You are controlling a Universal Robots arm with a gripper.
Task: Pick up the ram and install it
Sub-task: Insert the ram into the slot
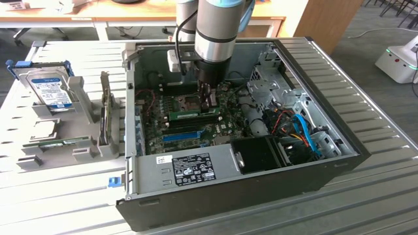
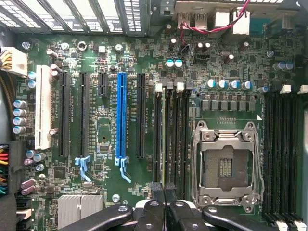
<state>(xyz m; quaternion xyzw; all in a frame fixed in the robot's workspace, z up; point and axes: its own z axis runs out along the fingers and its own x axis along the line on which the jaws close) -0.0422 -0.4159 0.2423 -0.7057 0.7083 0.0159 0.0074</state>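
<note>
Slatted counter (image 1: 58, 196) carries an open computer case (image 1: 313, 166); the ram (image 2: 164, 139) stands edgewise on the motherboard (image 2: 101, 120), the claw (image 2: 164, 190) pinched together over one end. Seating likely wants straight, even downward pressure, no tilt.

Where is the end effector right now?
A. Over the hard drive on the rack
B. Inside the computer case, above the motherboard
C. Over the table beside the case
B: the end effector is down inside the case, just above the motherboard, well away from the hard drive.
</note>
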